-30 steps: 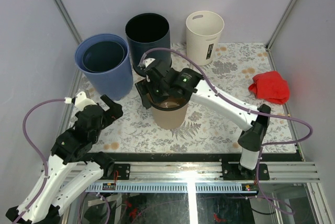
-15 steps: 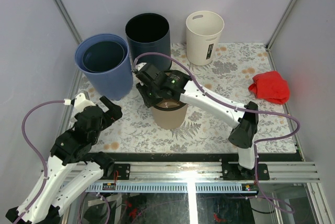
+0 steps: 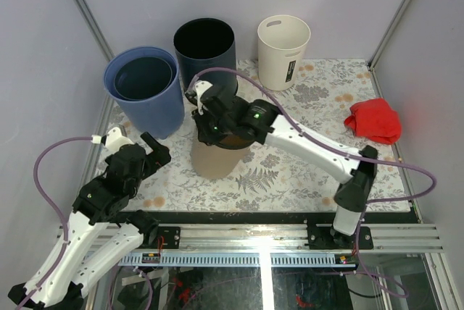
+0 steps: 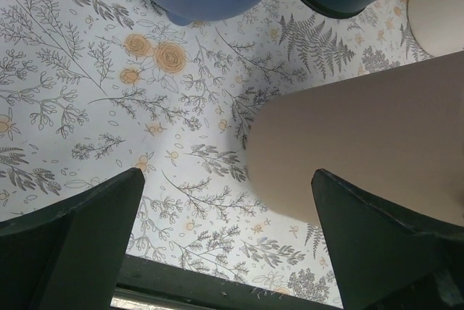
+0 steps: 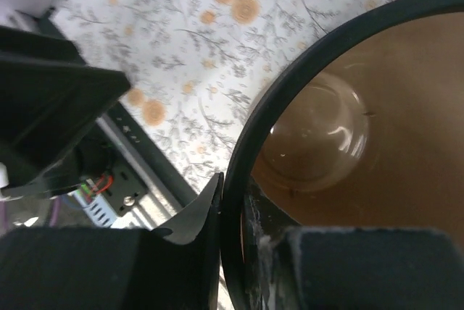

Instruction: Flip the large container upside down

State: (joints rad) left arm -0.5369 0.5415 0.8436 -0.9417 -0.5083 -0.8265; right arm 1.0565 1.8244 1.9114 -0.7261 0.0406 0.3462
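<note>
— Change from half a second back?
— Tan plastic bin with black rim (image 3: pixel 214 162), mid-table, now tipped with its base swung left; upright before. Right gripper (image 3: pixel 216 127) clenched on rim.
— Wrist views?
— Right: bin's glossy inner bottom. Left: left gripper (image 4: pixel 226 174) spread, empty, beside bin's outer wall.

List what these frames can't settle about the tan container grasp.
- Top view: jaws of the right gripper on the tan container rim, hidden under its own wrist.
- Right wrist: most of the rim, cut off by frame edges.
- Left wrist: the container's upper part, cut off at the right edge; base contact with the table unclear.
- Top view: print on the cream bin label, too small.
</note>
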